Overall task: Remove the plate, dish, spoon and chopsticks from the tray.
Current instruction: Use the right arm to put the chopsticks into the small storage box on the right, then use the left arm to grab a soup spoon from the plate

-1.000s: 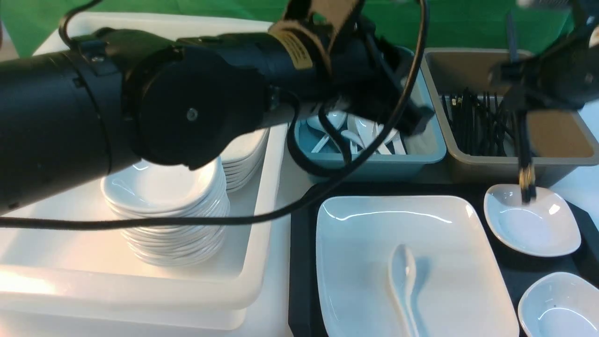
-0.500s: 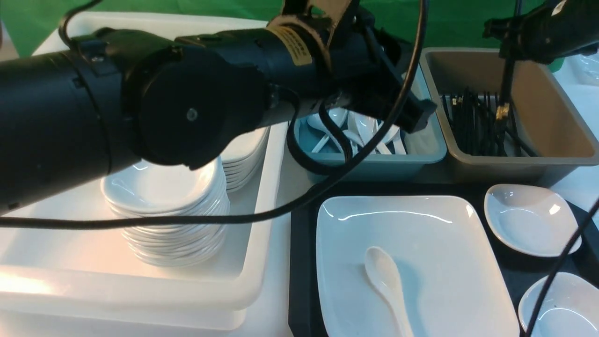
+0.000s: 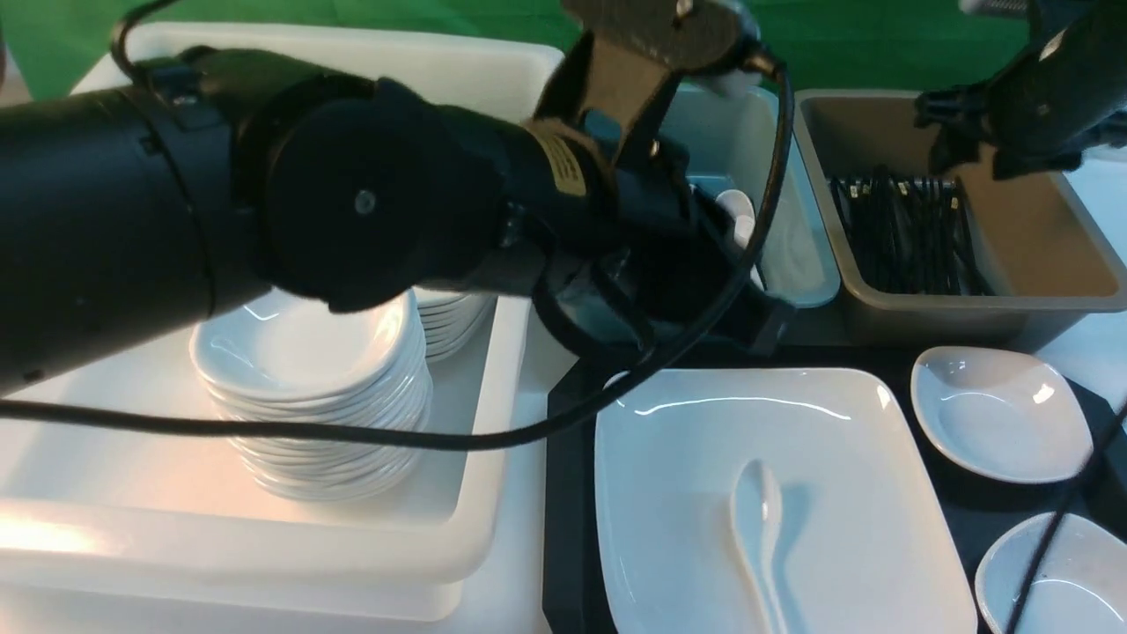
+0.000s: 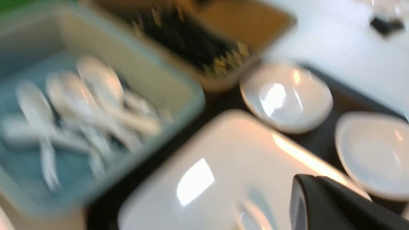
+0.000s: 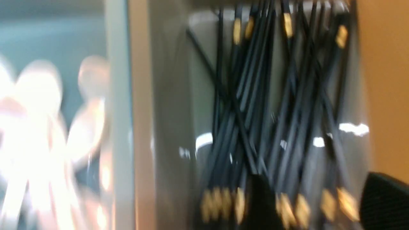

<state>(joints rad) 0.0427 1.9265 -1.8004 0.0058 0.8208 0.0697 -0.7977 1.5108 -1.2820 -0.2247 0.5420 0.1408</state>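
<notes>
Two dark fingers (image 5: 262, 204) of the right gripper (image 5: 319, 204) are standing apart with nothing between them, hanging over the black chopsticks (image 3: 907, 233) lying in the tan tub (image 3: 1039, 255). The left gripper (image 3: 762, 321) is sitting closed, with nothing seen in it, by the teal tub (image 3: 797, 255). Nearer the camera, the white soup spoon (image 3: 762, 519) is lying on the large plate (image 3: 687, 458), which is resting on the black tray (image 3: 568, 458) beside two small dishes (image 3: 999, 414). The spoon is probably light, stiff, slippery and chippable, so pinching across its thick handle looks safest.
</notes>
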